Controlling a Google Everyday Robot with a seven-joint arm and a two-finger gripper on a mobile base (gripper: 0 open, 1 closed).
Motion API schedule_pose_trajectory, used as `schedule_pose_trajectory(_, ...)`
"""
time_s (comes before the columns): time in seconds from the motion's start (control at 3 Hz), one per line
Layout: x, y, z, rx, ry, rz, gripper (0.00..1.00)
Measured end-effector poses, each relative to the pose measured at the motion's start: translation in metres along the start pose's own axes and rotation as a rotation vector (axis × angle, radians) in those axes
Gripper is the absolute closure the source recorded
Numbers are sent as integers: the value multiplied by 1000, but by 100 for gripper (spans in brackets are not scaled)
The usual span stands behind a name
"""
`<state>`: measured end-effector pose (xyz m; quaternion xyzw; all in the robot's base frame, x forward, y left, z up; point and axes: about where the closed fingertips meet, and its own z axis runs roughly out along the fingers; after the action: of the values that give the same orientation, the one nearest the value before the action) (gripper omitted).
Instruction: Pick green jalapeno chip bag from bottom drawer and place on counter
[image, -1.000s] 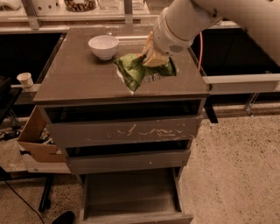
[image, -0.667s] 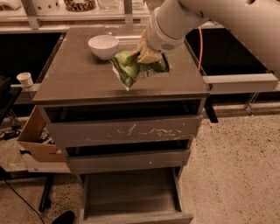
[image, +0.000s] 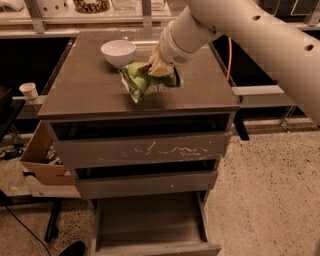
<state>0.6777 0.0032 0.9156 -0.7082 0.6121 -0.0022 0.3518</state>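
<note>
The green jalapeno chip bag (image: 141, 80) hangs crumpled from my gripper (image: 161, 68), just above or touching the middle of the counter (image: 85, 92); I cannot tell which. The gripper is shut on the bag's upper right part, and my white arm comes in from the upper right. The bottom drawer (image: 150, 225) is pulled out below, and its grey floor is bare.
A white bowl (image: 118, 52) stands on the counter just behind and left of the bag. The scratched top drawer front (image: 145, 150) and the middle drawer stand slightly ajar. A cardboard box (image: 42, 160) and a paper cup (image: 28, 90) are to the cabinet's left.
My gripper has carried the bag a little to the left over the counter, closer to the white bowl. The drawers have not moved.
</note>
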Motion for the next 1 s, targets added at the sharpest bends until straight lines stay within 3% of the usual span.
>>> schedule_pose_trajectory(0.67, 12, 9, 33, -47, -138, 153, 100)
schedule_pose_trajectory(1.0, 12, 10, 34, -51, -144, 159, 100)
